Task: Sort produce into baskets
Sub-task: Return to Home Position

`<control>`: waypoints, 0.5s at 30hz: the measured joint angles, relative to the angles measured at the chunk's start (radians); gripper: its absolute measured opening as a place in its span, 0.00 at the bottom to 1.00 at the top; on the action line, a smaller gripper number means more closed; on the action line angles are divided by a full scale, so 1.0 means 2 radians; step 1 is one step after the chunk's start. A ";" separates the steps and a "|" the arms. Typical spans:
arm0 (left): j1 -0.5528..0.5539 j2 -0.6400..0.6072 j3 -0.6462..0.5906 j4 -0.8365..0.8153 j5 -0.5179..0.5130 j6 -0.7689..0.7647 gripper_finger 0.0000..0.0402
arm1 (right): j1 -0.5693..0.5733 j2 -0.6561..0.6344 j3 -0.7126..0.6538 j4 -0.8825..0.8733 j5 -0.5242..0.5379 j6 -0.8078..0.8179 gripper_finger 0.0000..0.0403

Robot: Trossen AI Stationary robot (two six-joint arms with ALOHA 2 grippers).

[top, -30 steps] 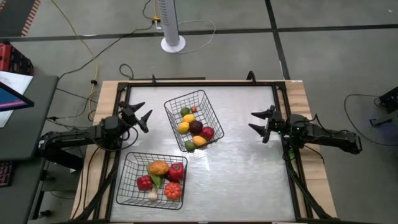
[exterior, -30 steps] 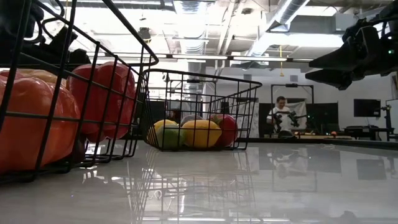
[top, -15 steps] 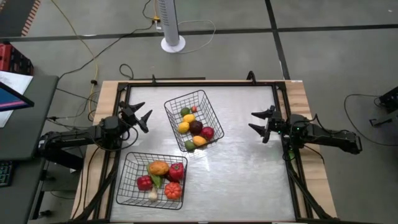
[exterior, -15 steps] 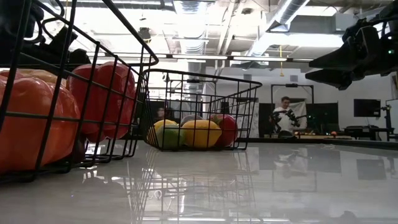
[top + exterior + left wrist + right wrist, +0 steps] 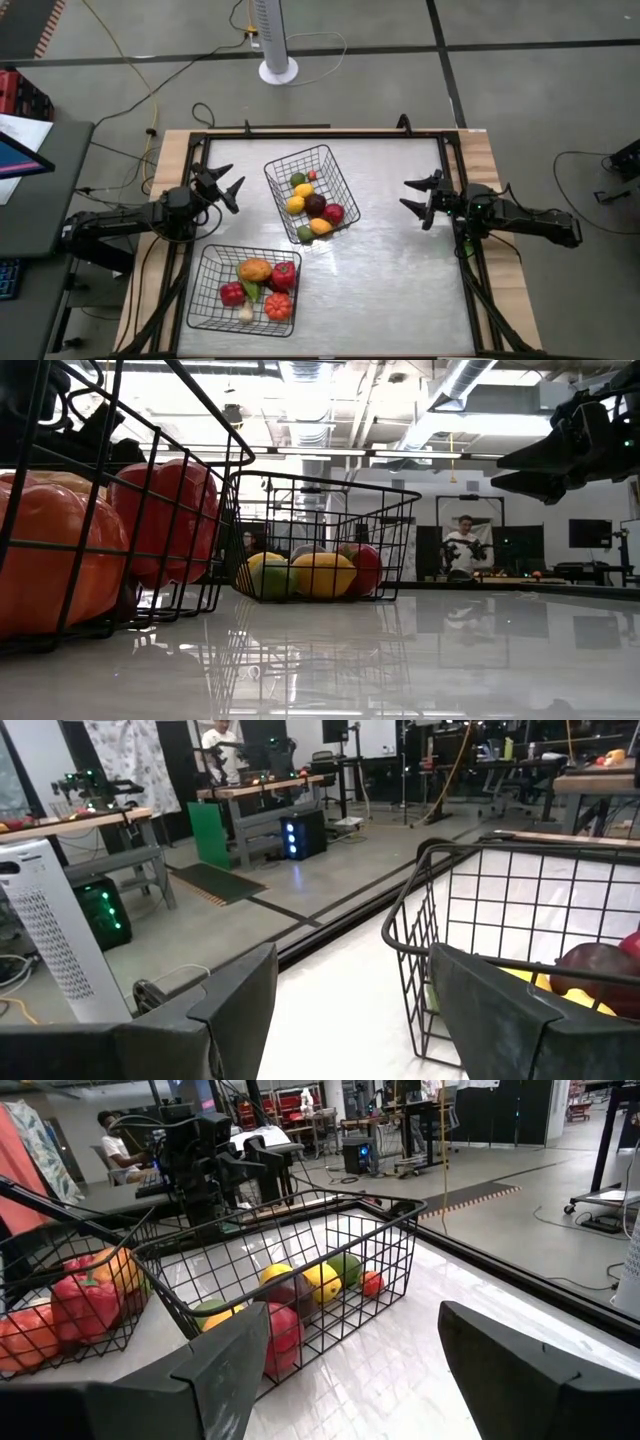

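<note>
Two black wire baskets hold all the produce I see. The far basket (image 5: 311,193) holds yellow, green, maroon and red pieces (image 5: 315,207). The near-left basket (image 5: 246,288) holds red, orange, green and white pieces (image 5: 262,285). My left gripper (image 5: 224,187) is open and empty, above the table's left edge, left of the far basket. My right gripper (image 5: 418,197) is open and empty, near the table's right edge. Both baskets show in the right wrist view (image 5: 300,1270).
A black frame (image 5: 320,132) runs round the table top. The wide shiny stretch (image 5: 390,270) between the baskets and the right edge holds nothing. A white fan stand (image 5: 277,60) is on the floor behind the table. A person (image 5: 463,545) sits far off in the room.
</note>
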 joint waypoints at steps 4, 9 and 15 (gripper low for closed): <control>0.000 0.000 0.000 0.000 0.000 0.000 0.62 | 0.000 0.000 0.000 0.000 0.000 0.000 0.79; 0.000 0.000 0.000 0.000 0.000 0.002 0.62 | 0.000 0.000 0.000 0.000 0.000 0.000 0.79; 0.000 0.000 0.000 0.000 0.000 0.002 0.62 | 0.000 0.000 0.000 0.000 0.000 0.000 0.79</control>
